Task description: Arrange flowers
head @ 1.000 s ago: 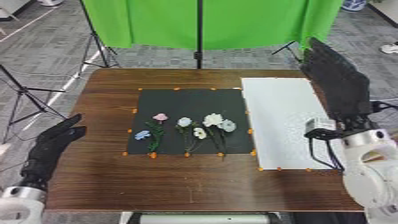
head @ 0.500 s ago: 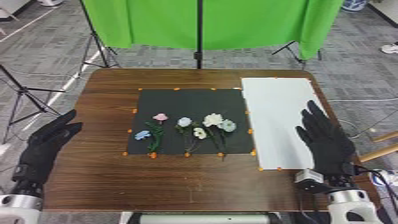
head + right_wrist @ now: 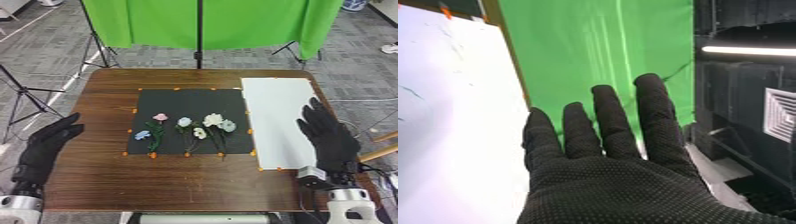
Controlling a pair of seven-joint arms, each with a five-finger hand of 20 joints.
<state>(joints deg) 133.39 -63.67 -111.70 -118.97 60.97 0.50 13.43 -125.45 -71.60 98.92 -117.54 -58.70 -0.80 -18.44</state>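
Flowers are laid side by side on the near half of the black sheet, on the brown counter. The pink flower & blue flower are put on the L, w/ white & pale ones to the R. The R hand is held by the R edge of the white sheet, opened flat, w/ nothing gripped. The L hand is held near the counter's L edge, also opened, w/ nothing in it.

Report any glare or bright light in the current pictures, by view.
Right wrist view: the white sheet is partly washed out, a light strip glows, pale streaks mark the green backdrop. Head view: the black mat shows no strong glare.
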